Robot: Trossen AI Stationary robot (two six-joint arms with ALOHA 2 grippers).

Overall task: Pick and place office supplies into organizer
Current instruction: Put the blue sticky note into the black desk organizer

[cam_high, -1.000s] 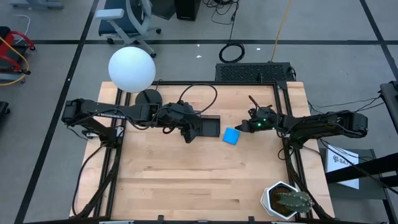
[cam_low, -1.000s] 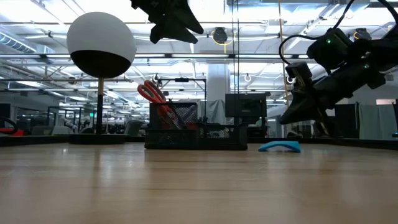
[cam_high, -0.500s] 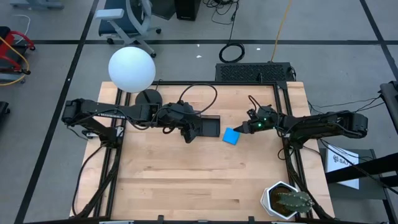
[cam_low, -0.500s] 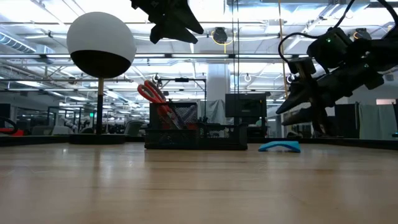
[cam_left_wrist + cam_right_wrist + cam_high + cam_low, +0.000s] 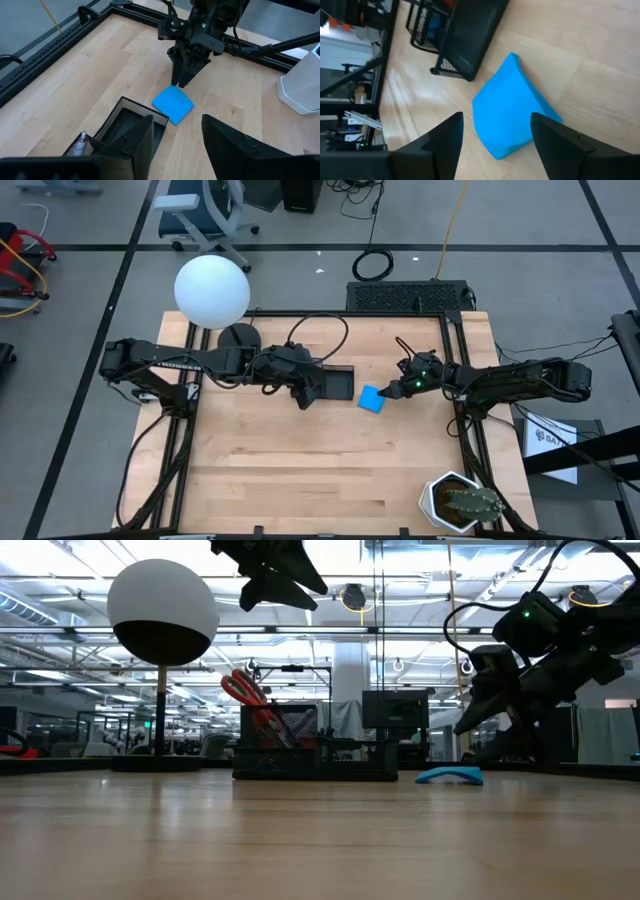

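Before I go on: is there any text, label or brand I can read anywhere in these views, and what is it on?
White sheet on the floor right of the table: dark print starting "SA", the rest too small and cut off by the frame to read.
Left arm: small pale marking along it, too small to read.
Blue pad, black organizer, cactus pot: no text visible.
Nothing else is readable.

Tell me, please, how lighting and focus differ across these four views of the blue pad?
High view: even light, blue pad crisp. Low view: bright backlit room leaves the organizer and the right gripper as dark silhouettes. Left wrist view: sharp, soft shadows on the table. Right wrist view: pad soft, near fingers blurred.
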